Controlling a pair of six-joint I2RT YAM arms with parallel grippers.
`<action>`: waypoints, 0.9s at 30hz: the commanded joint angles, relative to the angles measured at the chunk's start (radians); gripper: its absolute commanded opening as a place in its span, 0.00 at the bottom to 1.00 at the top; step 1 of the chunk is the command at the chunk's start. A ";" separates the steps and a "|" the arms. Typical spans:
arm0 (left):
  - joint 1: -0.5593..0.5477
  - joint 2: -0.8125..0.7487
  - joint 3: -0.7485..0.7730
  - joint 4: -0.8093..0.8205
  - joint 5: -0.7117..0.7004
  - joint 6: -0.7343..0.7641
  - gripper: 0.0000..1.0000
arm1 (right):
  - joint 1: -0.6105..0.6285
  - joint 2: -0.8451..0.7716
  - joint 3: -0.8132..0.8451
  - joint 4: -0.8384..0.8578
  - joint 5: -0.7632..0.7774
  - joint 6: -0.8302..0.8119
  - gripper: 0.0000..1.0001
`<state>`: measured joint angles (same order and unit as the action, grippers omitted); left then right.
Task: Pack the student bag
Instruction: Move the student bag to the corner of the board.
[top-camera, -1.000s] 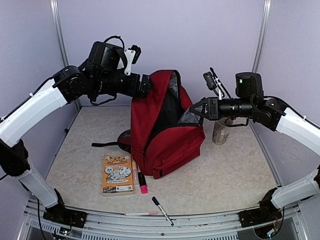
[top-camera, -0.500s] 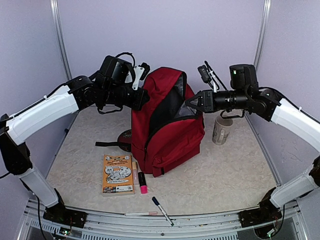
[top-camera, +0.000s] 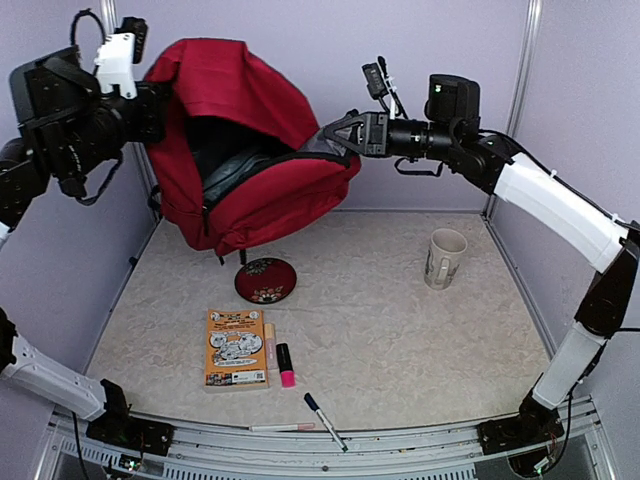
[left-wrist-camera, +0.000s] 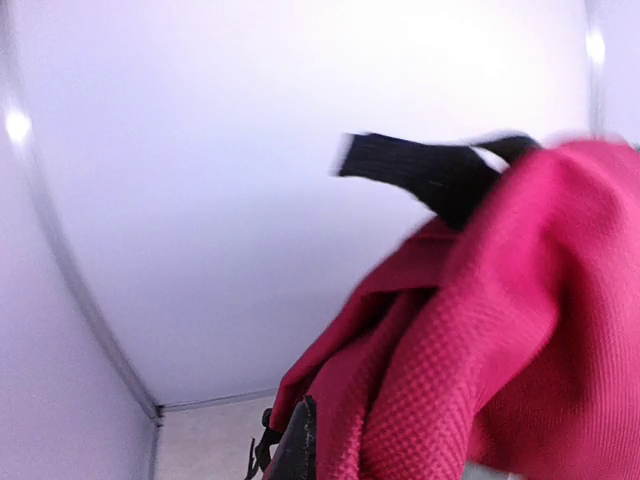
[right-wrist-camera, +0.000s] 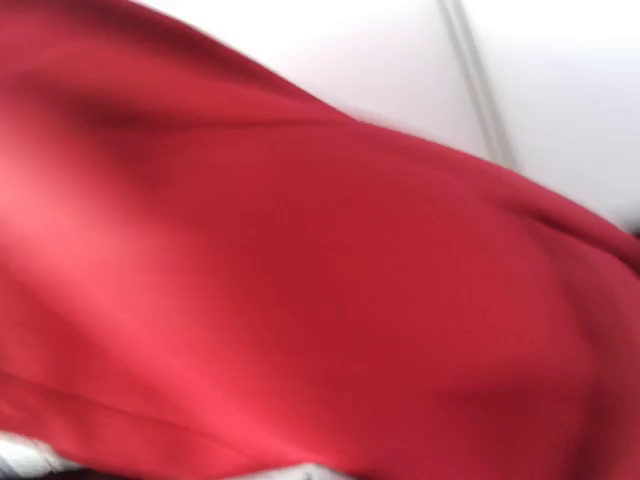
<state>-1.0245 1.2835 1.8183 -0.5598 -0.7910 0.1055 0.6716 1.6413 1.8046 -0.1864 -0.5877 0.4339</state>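
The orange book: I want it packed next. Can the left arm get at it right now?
Probably not: the left gripper is shut on the student bag, holding it aloft with the right gripper. The book lies uncovered on the table.

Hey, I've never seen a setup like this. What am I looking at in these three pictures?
This is a robot: a left arm and a right arm, bolted at the near edge of a table. The wide picture comes from a fixed camera above and behind them. The other two come from small cameras on the wrists, the right one showing mostly red fabric, the left one mostly pale wall. The left fingers and right fingers are shut on a red backpack, holding it in the air with its mouth open. On the table lie a round red patterned disc, an orange book, a pink highlighter and a pen. A mug stands upright.
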 joint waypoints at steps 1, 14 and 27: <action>0.000 -0.109 -0.029 0.168 -0.452 0.079 0.00 | 0.050 0.149 0.034 0.095 -0.056 0.092 0.14; 0.409 -0.120 -0.196 -0.239 -0.156 -0.321 0.00 | 0.289 0.409 0.102 -0.309 0.244 -0.095 0.56; 0.656 -0.111 -0.478 -0.128 -0.015 -0.271 0.00 | 0.585 0.756 0.416 -0.529 0.595 -0.191 0.77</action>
<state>-0.4225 1.2030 1.3548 -0.7998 -0.8150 -0.1715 1.1820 2.3096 2.1059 -0.6220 -0.1261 0.2970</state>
